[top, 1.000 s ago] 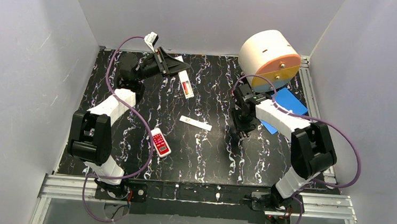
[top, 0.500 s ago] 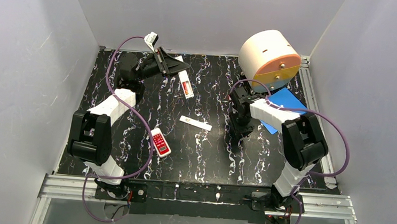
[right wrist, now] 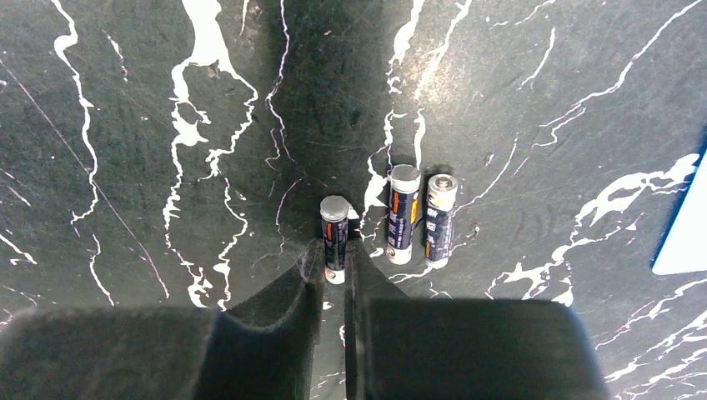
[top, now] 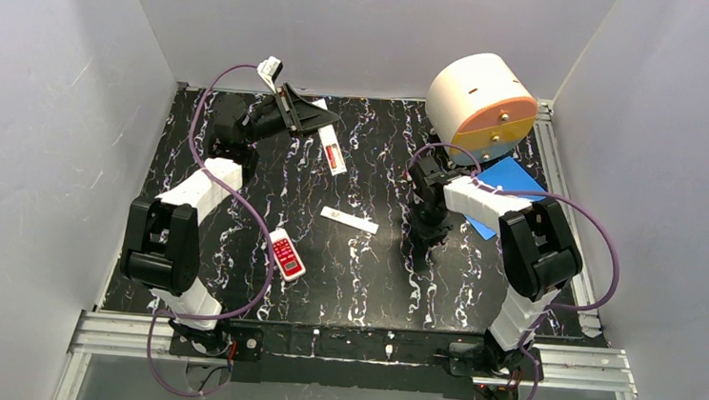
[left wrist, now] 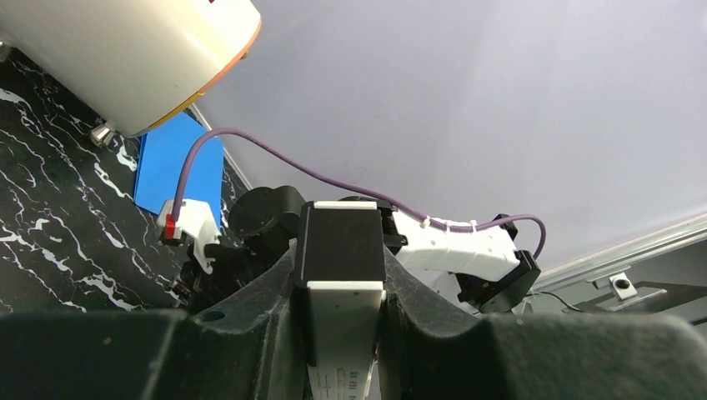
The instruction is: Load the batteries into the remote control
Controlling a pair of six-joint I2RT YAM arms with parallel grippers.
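The right arm's elbow has swung inward. Its right pincer (right wrist: 333,257) is down on the counter (right wrist: 125,125), pinching one battery (right wrist: 335,227), so lifting looks next. That makes three batteries, with two loose batteries (right wrist: 403,214) just beside it. The left pincer (left wrist: 342,287), unmoved, clamps the one long remote control (left wrist: 341,250) aloft.

The right gripper (right wrist: 332,265) is covering the lower end of one battery (right wrist: 334,229); the bottom edge is cutting off the white bar (left wrist: 343,329) in the left gripper (left wrist: 342,287); the blue sheet (right wrist: 684,233) is running past the right edge.
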